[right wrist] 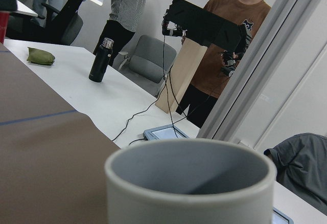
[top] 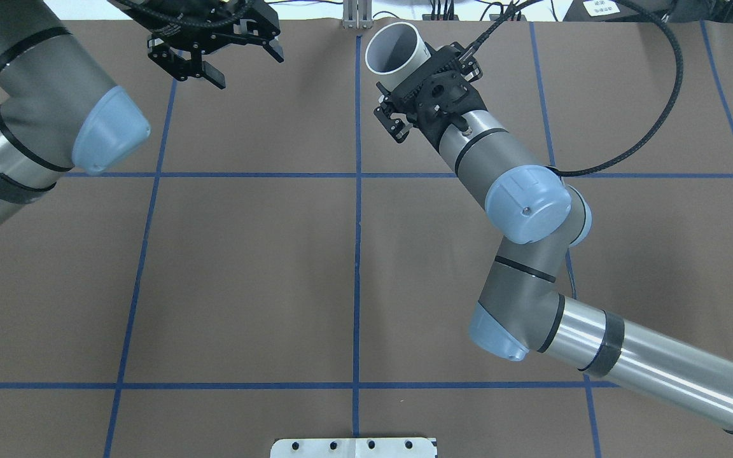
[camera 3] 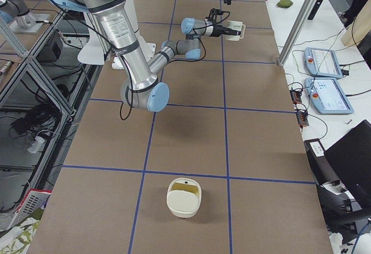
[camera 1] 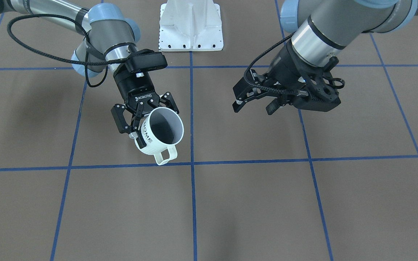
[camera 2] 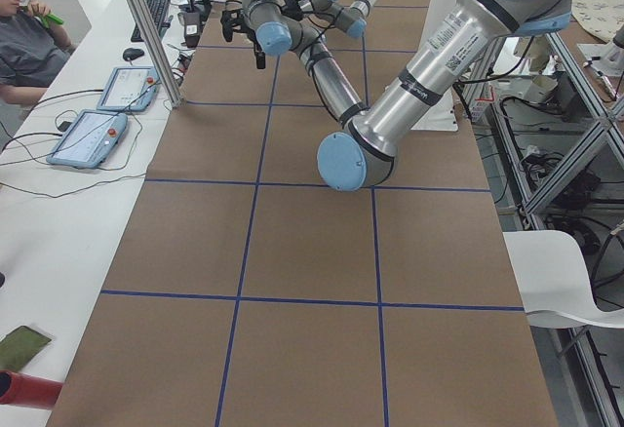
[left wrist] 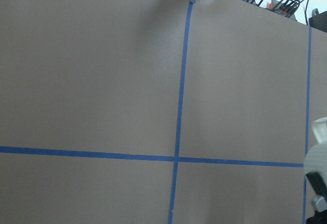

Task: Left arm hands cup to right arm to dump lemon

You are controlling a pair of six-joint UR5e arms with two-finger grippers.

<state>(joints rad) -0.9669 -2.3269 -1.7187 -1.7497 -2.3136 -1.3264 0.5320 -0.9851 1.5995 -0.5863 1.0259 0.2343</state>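
Observation:
The cup (camera 1: 160, 132) is a white mug with black "HOME" lettering and a grey inside. It hangs tilted above the table with its mouth towards the far side and its handle low. My right gripper (camera 1: 154, 121), marked ROBOTIQ, is shut on its body. The cup also shows in the overhead view (top: 395, 51), the exterior right view (camera 3: 235, 29) and the right wrist view (right wrist: 189, 183). No lemon shows in it. My left gripper (camera 1: 253, 108) is open and empty, about one grid square away from the cup, also in the overhead view (top: 245, 69).
A cream bowl-like container (camera 3: 184, 196) with a yellowish inside sits on the brown table at the end on my right. The white robot base plate (camera 1: 191, 25) stands at the table's edge. A metal post (camera 3: 301, 16), tablets (camera 3: 322, 62) and people are beyond the far edge.

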